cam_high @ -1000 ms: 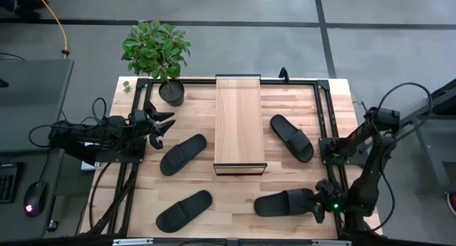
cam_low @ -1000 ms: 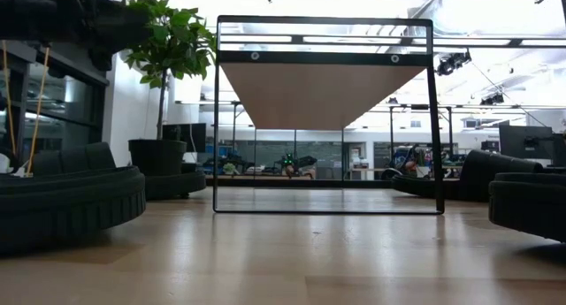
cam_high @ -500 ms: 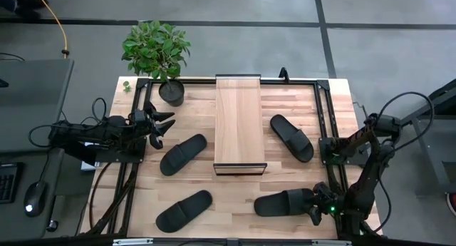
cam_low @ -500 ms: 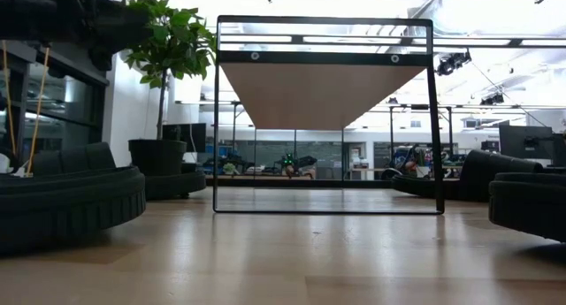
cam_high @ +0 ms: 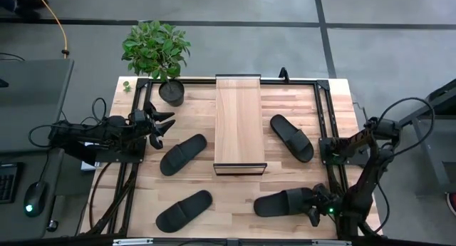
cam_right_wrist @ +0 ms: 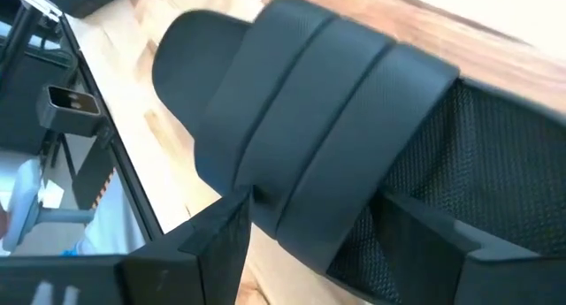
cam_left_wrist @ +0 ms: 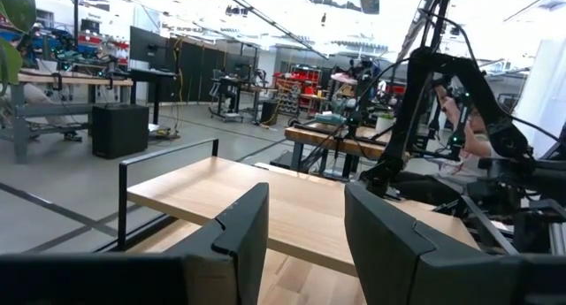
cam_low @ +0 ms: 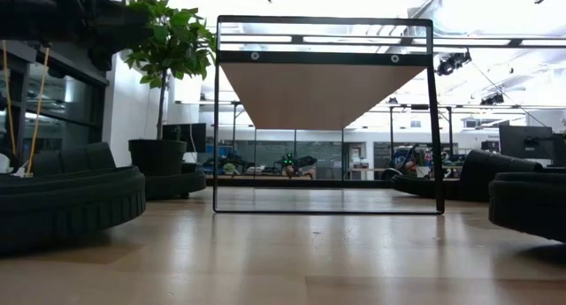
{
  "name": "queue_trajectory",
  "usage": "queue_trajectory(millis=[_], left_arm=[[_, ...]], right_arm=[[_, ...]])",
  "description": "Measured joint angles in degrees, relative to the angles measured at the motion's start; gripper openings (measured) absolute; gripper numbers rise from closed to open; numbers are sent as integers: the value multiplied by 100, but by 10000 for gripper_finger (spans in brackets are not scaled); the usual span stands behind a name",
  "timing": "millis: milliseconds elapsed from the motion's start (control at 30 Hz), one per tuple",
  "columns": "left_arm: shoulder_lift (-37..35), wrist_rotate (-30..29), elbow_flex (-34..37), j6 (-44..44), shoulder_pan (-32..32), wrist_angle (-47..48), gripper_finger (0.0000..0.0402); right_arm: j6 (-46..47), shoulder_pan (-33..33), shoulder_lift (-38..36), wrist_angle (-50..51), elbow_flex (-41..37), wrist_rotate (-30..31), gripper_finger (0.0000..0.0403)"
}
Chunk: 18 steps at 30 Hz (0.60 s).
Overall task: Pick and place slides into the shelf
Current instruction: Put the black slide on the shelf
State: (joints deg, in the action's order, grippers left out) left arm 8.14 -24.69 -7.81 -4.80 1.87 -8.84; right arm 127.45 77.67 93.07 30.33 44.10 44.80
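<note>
The right arm's elbow sinks lower while its gripper (cam_high: 313, 205) stays put, fingers wide either side of a slide (cam_high: 283, 202), not yet closed. The shelf (cam_high: 239, 118) stands empty beyond. The left gripper (cam_high: 161, 124) waits half-open.

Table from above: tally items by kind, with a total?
Slides: 4
Shelf: 1
Potted plant: 1
Total: 6
</note>
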Motion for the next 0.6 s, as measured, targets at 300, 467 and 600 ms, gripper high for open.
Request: queue_trajectory(millis=[300,467,600], left_arm=[[0,-25,0,0,0,0,134],[-2,-46,0,1,0,0,134],[-2,-46,0,2,0,0,134]], right_arm=[[-159,-139,132,-208,2,17,222],[-307,-274,136,-214,4,1,191],[-319,-302,136,-207,4,6,143]])
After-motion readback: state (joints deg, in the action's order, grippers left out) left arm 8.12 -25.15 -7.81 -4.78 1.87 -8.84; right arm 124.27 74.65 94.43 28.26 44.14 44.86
